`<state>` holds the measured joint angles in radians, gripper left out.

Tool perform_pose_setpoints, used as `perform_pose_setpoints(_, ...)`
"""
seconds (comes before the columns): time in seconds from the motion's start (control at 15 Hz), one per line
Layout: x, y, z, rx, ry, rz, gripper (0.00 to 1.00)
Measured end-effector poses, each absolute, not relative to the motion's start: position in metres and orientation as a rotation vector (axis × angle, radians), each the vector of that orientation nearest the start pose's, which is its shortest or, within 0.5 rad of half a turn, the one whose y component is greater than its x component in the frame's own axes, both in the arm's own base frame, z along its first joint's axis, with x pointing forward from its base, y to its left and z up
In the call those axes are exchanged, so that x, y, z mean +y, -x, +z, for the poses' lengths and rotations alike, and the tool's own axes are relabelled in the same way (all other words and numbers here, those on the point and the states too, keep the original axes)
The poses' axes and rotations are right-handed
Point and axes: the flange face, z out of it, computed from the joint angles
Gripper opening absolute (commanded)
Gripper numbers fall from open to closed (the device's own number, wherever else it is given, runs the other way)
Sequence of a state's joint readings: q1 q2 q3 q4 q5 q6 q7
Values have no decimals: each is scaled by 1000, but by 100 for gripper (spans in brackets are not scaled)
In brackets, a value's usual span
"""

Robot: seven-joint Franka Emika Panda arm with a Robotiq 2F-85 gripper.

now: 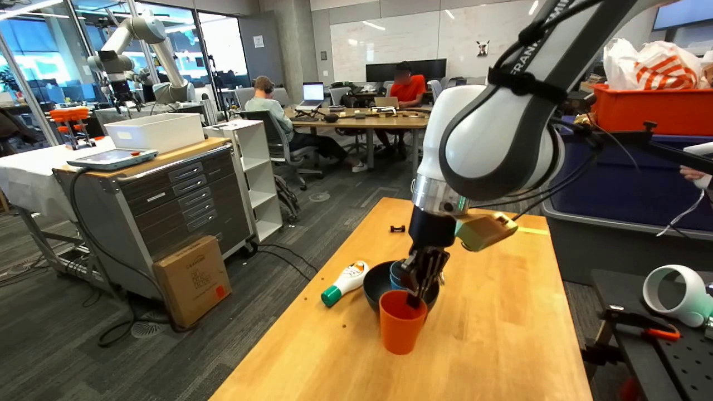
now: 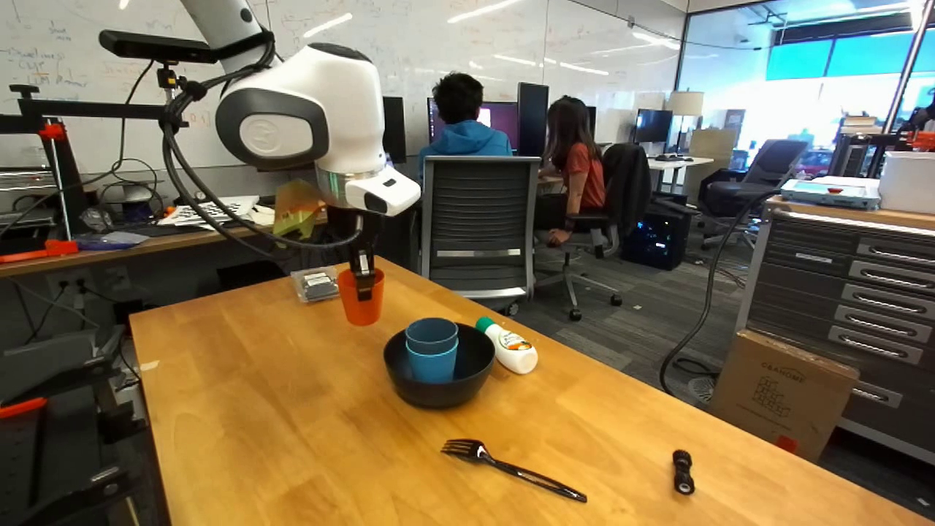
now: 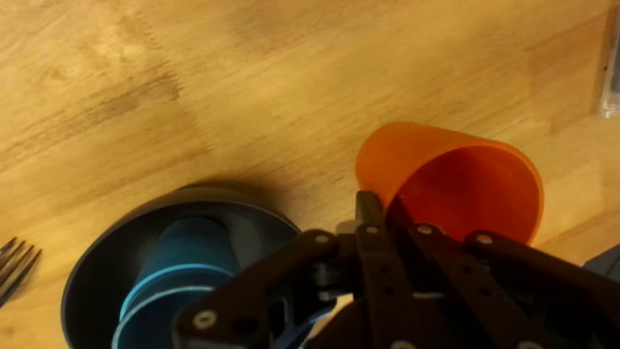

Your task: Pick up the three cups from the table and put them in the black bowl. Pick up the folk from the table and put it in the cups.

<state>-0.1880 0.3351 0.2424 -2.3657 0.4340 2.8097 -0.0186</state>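
My gripper [image 1: 416,298] is shut on the near wall of the orange cup [image 1: 400,331], one finger inside and one outside. It also shows in an exterior view [image 2: 364,287] and the wrist view [image 3: 382,206]. The orange cup is held roughly upright beside the bowl; I cannot tell if it touches the table [image 2: 277,394]. The black bowl [image 2: 438,397] holds the bright blue cup [image 2: 432,367] with the dark grey-blue cup [image 2: 432,334] nested in it. The black fork [image 2: 515,471] lies on the table beyond the bowl; its tines [image 3: 17,271] show in the wrist view.
A white bottle with a green cap [image 2: 509,347] lies right beside the bowl. A small black dumbbell-shaped piece [image 2: 682,471] lies near the table's edge. A clear packet [image 2: 316,286] lies near the orange cup. The arm's cables hang over the table.
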Motion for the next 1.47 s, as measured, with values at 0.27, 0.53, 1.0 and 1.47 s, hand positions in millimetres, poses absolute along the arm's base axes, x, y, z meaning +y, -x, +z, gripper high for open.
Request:
perform_pose_setpoints(0.27, -4, -521, 242, 490, 2849, -208, 7)
perform_pose_setpoints(0.53, -44, -527, 282, 564, 2843, -311, 6)
perform_pose_setpoints(1.0, -116, -533, 288, 674, 2891, -370, 6)
perform_pose_setpoints(1.47, -131, -538, 243, 711, 2912, -256, 6)
